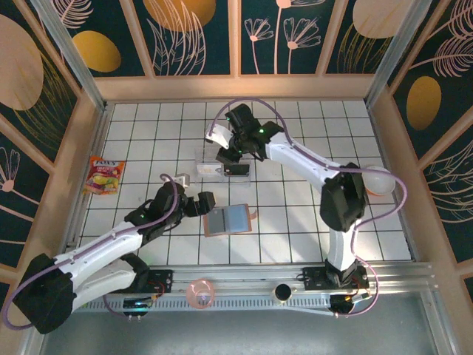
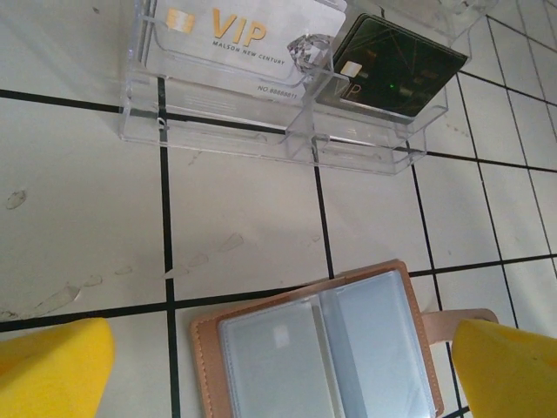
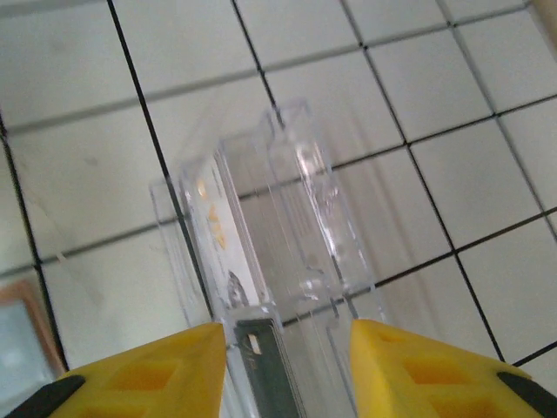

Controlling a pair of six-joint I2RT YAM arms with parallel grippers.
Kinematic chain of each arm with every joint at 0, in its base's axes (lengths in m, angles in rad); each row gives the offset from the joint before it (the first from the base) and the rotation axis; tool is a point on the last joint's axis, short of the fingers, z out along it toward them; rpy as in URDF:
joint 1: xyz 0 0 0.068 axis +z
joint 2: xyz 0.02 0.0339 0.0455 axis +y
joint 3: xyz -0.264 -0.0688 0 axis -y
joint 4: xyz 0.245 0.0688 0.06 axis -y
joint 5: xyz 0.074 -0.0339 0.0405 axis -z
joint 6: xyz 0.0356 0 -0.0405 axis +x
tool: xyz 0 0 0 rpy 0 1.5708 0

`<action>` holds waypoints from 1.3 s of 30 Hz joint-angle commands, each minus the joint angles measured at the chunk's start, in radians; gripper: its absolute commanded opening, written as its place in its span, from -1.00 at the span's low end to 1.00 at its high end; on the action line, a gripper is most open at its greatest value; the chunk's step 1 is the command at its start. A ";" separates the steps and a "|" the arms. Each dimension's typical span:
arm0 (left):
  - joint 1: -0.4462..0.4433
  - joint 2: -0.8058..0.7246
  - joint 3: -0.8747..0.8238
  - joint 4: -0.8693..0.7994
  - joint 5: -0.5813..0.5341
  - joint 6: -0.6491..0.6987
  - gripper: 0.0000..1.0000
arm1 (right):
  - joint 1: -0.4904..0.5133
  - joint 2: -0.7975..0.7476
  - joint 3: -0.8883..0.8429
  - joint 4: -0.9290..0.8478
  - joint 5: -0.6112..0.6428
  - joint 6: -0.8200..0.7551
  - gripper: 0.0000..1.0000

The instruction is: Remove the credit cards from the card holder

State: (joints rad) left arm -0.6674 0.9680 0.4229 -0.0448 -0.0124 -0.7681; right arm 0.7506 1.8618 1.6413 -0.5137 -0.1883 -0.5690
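The tan card holder (image 1: 228, 220) lies open on the tiles, its grey-blue sleeves (image 2: 318, 348) facing up. My left gripper (image 1: 196, 194) hovers open just left of it, yellow fingers (image 2: 52, 366) wide on either side. Both credit cards stand in the clear plastic tray (image 1: 211, 166): the whitish VIP card (image 2: 244, 35) on the left, the black card (image 2: 396, 65) on the right. My right gripper (image 3: 287, 366) is over the tray (image 3: 322, 218), open, its fingers still well above the black card. The whitish card (image 3: 222, 235) sits beyond it.
A red-yellow snack packet (image 1: 103, 175) lies by the left wall. A pink ring (image 1: 200, 293) and a black round part (image 1: 282, 293) rest on the front rail. Wooden walls close in the tiled floor on three sides.
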 commanded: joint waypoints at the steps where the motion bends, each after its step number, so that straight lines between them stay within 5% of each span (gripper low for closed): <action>1: 0.007 -0.054 -0.053 0.032 -0.020 -0.047 0.98 | 0.048 -0.103 -0.126 0.271 0.009 0.324 -0.14; 7: 0.006 -0.194 -0.143 0.018 -0.052 -0.112 0.98 | 0.155 -0.264 -0.470 0.464 0.105 0.704 -0.12; 12: 0.006 -0.317 -0.224 0.012 -0.048 -0.168 0.98 | 0.284 -0.266 -0.632 0.444 0.158 0.823 -0.13; 34: 0.006 -0.407 -0.276 -0.007 0.003 -0.188 0.88 | 0.495 0.015 -0.541 0.285 0.390 0.844 -0.14; 39: 0.006 -0.401 -0.278 -0.003 0.012 -0.189 0.77 | 0.501 0.045 -0.554 0.284 0.389 0.853 -0.33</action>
State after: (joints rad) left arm -0.6628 0.5694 0.1402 -0.0845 -0.0269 -0.9493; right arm 1.2297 1.8664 1.0893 -0.1875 0.1955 0.2810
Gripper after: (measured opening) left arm 0.889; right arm 0.356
